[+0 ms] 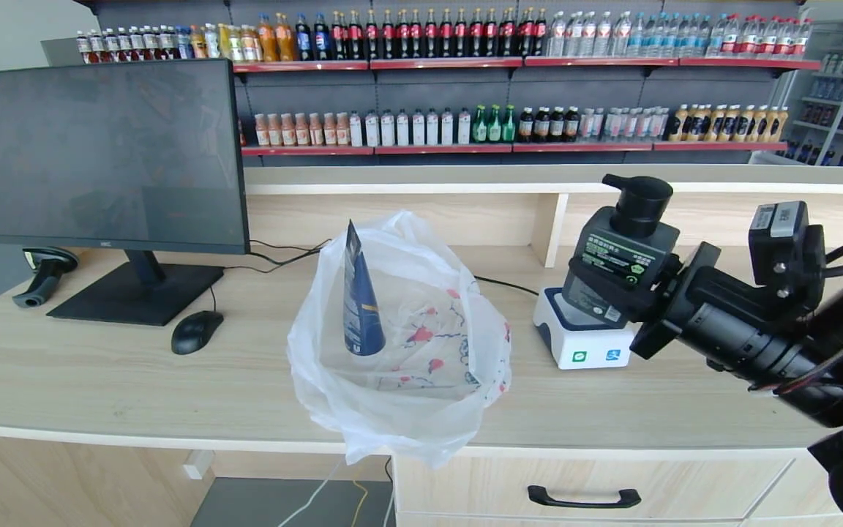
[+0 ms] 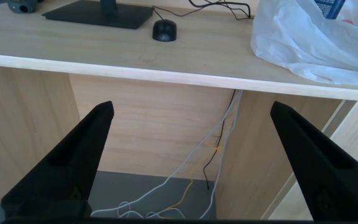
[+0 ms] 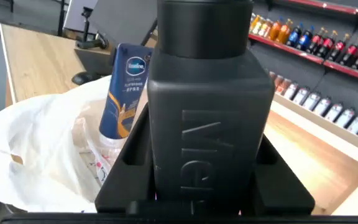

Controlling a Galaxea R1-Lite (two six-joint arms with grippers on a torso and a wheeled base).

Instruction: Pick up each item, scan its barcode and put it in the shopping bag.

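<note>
Tube [image 1: 360,300] stood in bag [image 1: 465,351] left of right claw [image 1: 615,293], which gripped pump bottle [image 1: 626,241] over scanner [image 1: 586,351]; scan, bagging judged outstanding.

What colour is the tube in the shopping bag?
Dark blue plastic tube, best in the head view.

The right arm [image 1: 747,337] and pincer [image 1: 623,293] are black.
</note>
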